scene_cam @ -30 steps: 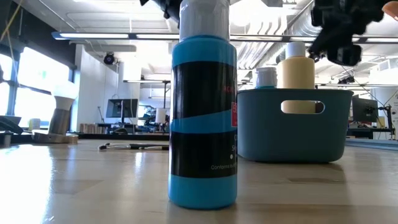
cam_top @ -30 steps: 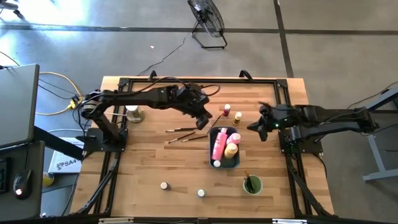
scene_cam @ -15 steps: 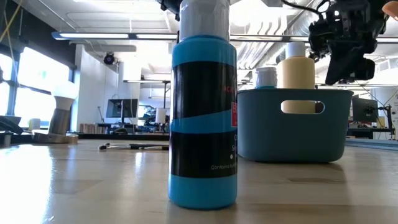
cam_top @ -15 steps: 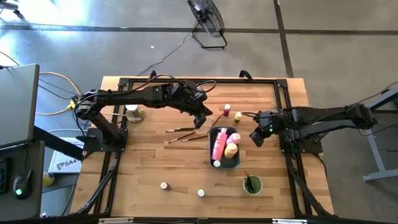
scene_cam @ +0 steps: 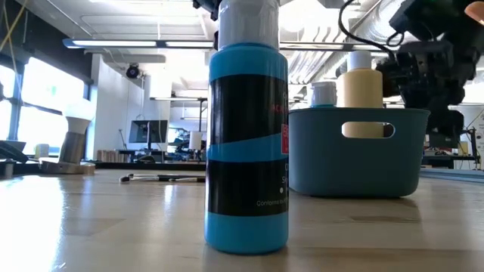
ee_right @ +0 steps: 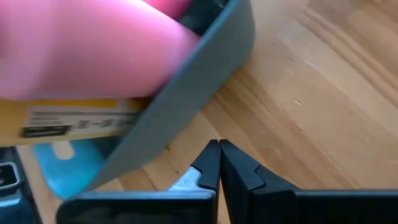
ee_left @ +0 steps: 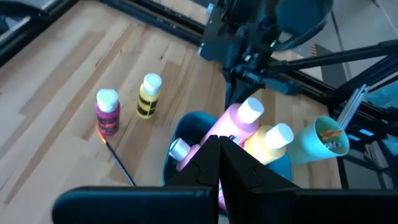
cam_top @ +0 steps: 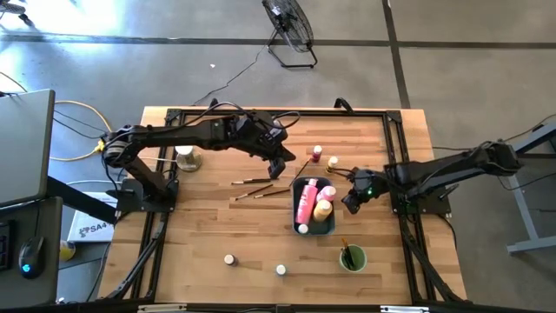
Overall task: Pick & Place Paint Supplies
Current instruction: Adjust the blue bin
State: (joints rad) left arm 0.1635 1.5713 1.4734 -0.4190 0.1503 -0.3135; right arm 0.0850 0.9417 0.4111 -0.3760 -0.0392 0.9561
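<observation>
Now right tool (cam_top: 349,202) closed, beside tray (cam_top: 327,228)

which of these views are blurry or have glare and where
Right wrist view: the pink bottle is at the upper left, soft and out of focus. Low view: bright ceiling lights glare, and the blue bottle blocks the middle. Left wrist view: sharp on the small jars. High view: glare on the floor at the top left.
</observation>
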